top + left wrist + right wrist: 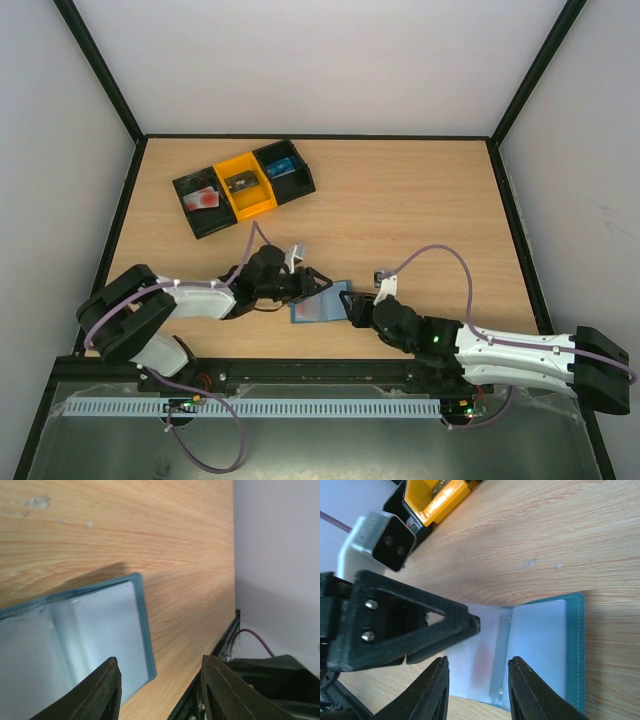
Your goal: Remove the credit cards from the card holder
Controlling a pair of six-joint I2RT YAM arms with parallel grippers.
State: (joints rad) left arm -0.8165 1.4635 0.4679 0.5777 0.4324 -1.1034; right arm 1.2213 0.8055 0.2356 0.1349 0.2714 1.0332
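The card holder (318, 306) lies on the table (420, 200), with the left gripper (322, 283) at its left, the right gripper (352, 306) at its right and the tray (243, 187) well behind; possibly a card (482, 662) inside.

The pale wooden bench top (420, 200) is matt, with fine straight grain and a few small whitish scuffs. Near the middle of its near edge, the blue-grey folding card holder (575, 645) has a matt, leather-like cover with a stitched border. Its inner pockets are clear glossy plastic that glares white. The left gripper (160, 690) and right gripper (477, 680) have dull black plastic fingers. Shiny metal screws (370, 604) sit in the left one. Toward the far left corner, the black-and-orange three-compartment tray (258, 207) looks like smooth moulded plastic.
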